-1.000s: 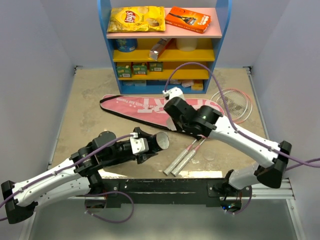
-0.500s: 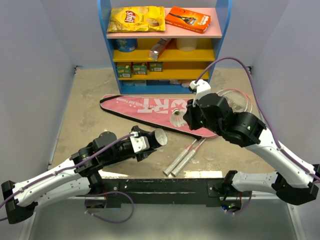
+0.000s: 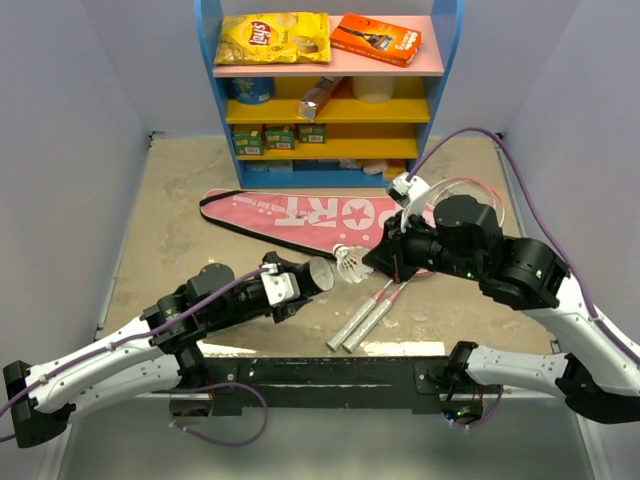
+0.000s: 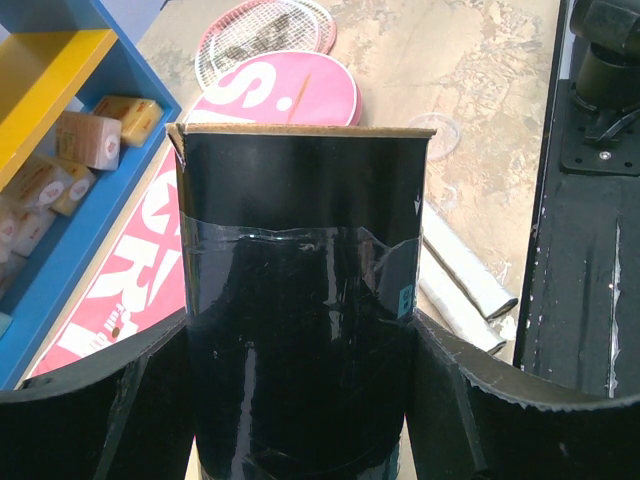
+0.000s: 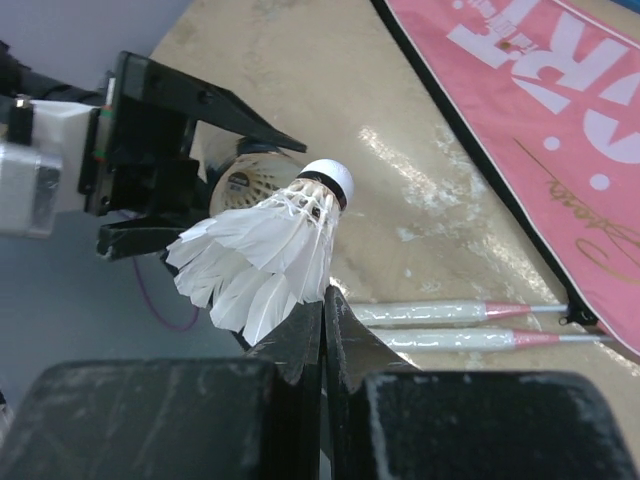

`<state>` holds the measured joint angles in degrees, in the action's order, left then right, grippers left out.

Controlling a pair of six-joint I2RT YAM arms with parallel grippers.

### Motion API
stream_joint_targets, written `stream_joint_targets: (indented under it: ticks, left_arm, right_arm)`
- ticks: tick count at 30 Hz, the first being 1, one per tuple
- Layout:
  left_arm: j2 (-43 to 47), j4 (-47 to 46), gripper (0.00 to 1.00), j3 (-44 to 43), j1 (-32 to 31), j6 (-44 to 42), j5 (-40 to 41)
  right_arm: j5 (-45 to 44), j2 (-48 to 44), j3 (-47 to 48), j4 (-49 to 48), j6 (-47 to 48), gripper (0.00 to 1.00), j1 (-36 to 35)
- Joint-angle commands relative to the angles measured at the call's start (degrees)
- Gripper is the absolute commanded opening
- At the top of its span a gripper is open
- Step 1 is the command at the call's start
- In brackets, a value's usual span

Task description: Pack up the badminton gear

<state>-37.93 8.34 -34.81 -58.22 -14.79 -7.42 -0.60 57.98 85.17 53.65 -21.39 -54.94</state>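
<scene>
Pinching the small white feathered shuttlecock (image 3: 350, 262) mid-frame, the right gripper (image 3: 369, 268) is facing the left gripper (image 3: 288, 288)'s clamped long black tube (image 3: 318, 274); thin white-handled rackets (image 3: 365, 315) and pink racket-shaped bag (image 3: 290, 212) are lying unpacked.

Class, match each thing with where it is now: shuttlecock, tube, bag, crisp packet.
Things:
1. shuttlecock
2. tube
3. bag
4. crisp packet

Places:
A. on the top shelf
B. held in the left claw
C. flat on the table
D. held in the right claw

Pairs: 1-D, 2-B, 3-C, 4-A
</scene>
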Motion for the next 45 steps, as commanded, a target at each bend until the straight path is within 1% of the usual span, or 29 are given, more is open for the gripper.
stream_joint_targets:
  ticks: [1,4,15,33,40,45]
  left_arm:
    - [0.05,-1.66,0.00,-0.70,-0.23,-0.77,-1.02]
    - [0.40,-1.66,0.00,-0.79,-0.14,-0.77,-1.28]
    - [1.72,-1.66,0.00,-0.96,-0.14,-1.03,-2.51]
    - [2.16,-2.27,0.00,-1.14,-0.14,-0.86,-5.68]
    - [1.98,-2.19,0.00,-1.23,-0.23,-1.03,-5.50]
    - [1.99,-2.54,0.00,-1.31,-0.14,-0.86,-5.41]
  right_arm:
    - [8.86,-0.58,-0.35,-0.12,1.52,0.00,0.18]
    - [11.84,0.56,-1.84,-1.08,1.79,0.00,0.18]
    - [17.74,4.07,-4.30,-5.30,1.61,0.00,0.18]
    - [15.37,13.56,-2.46,-10.40,-1.73,0.00,0.18]
    - [15.37,15.32,-5.44,-13.74,-4.27,0.00,-0.08]
    - [12.74,15.76,-8.52,-15.94,-6.47,0.00,-0.43]
